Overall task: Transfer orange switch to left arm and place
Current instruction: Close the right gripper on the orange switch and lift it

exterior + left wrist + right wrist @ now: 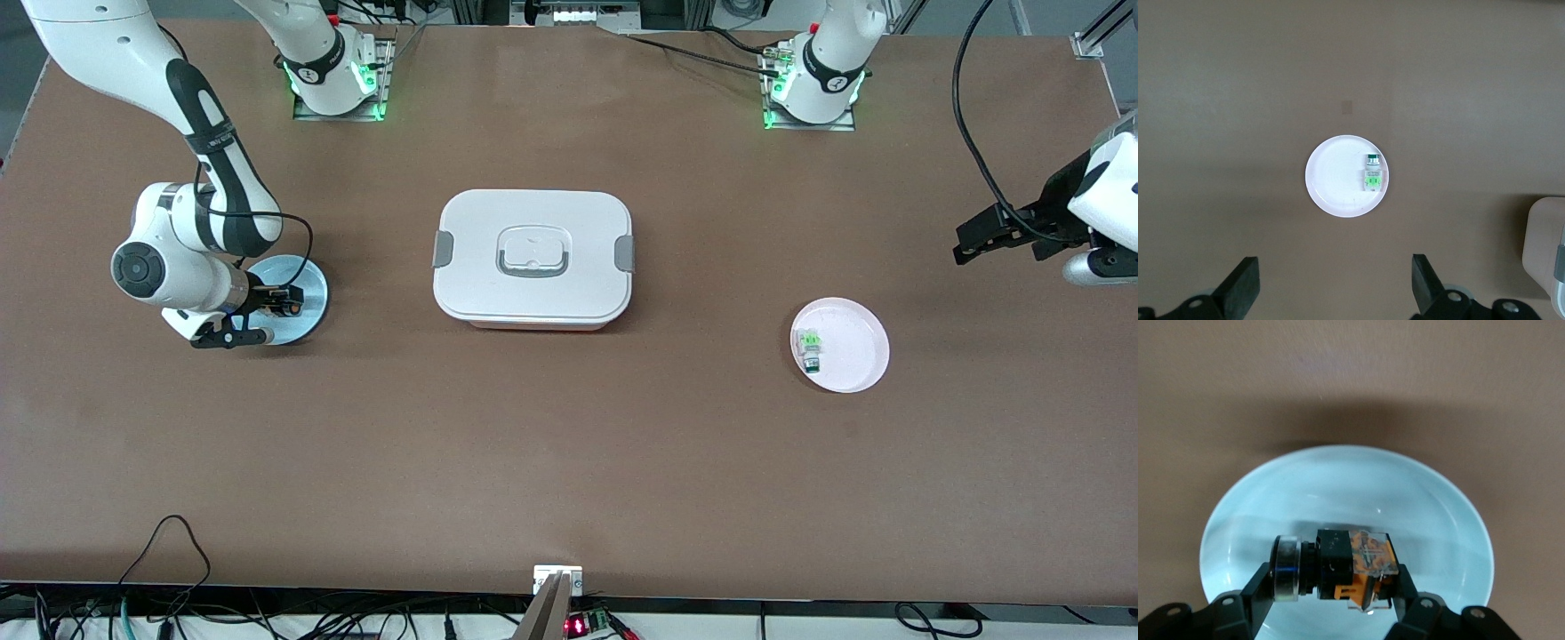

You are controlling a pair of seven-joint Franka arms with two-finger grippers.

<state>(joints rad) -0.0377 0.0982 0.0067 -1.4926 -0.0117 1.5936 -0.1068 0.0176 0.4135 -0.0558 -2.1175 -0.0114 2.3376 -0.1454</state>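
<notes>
The orange switch (1353,568), black with an orange end and a silver ring, lies sideways between the fingers of my right gripper (1333,579), which is shut on its two ends just over the light blue plate (1338,490). In the front view my right gripper (277,302) is low over that plate (311,286) at the right arm's end of the table, and it hides the switch there. The white box (533,258) stands in the table's middle. My left gripper (967,244) is open and empty, held high at the left arm's end of the table, and it shows wide apart in the left wrist view (1335,277).
A pale pink plate (853,351) holds a green-and-white switch (809,347), nearer to the front camera than my left gripper. Both show in the left wrist view, the plate (1335,180) and the switch (1373,175). A corner of the box (1546,240) shows there too.
</notes>
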